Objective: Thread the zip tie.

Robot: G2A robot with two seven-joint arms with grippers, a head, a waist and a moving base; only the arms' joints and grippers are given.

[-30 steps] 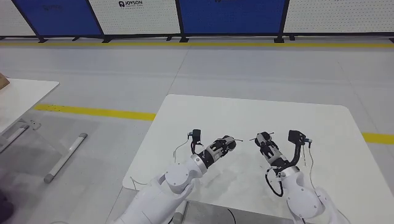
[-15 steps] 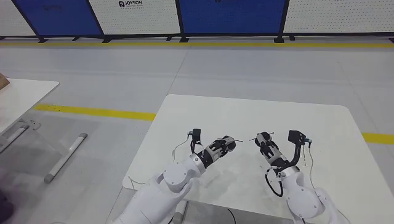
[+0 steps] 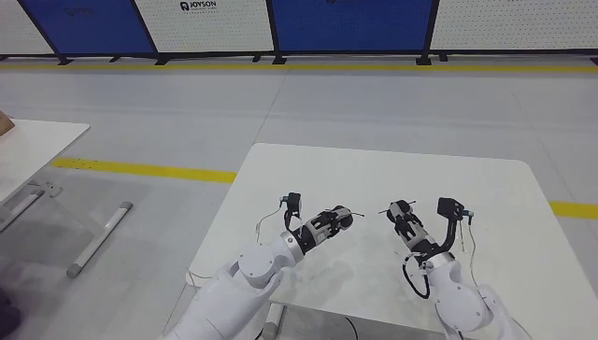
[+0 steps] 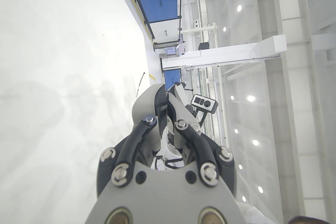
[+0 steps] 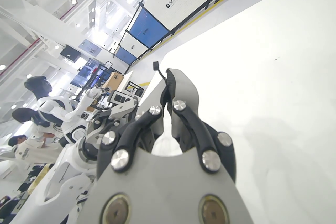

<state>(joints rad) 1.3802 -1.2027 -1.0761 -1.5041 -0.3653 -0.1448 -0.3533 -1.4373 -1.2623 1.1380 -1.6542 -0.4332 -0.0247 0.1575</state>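
The left end effector [image 3: 342,217] is clamped fully closed on one end of a thin black plastic zip tie [image 5: 160,72]. A short stretch of the pointed tail [image 4: 141,83] sticks out past its tips toward the right. The right end effector [image 3: 396,212] is pinched just as tightly on a second zip tie, and the small square locking head [image 5: 156,65] stands just clear of its tips, facing left. Both appear to hang above the near middle of the white rectangular surface [image 3: 392,167], tip to tip, with a small gap between tail and head. No strap runs between the two grips.

The step in hand looks like lining the tail up with the slot in the head. It should go best with one arm held steady as the target while the other closes the gap slowly. The tail's line should run straight through the slot, not across it. The free tail is thin and will likely bend on any off-centre contact, so its short overhang helps. The slot's facing cannot be read here, so a small wrist roll may be needed first. The main risk is the tip sliding past the head or buckling against its edge.
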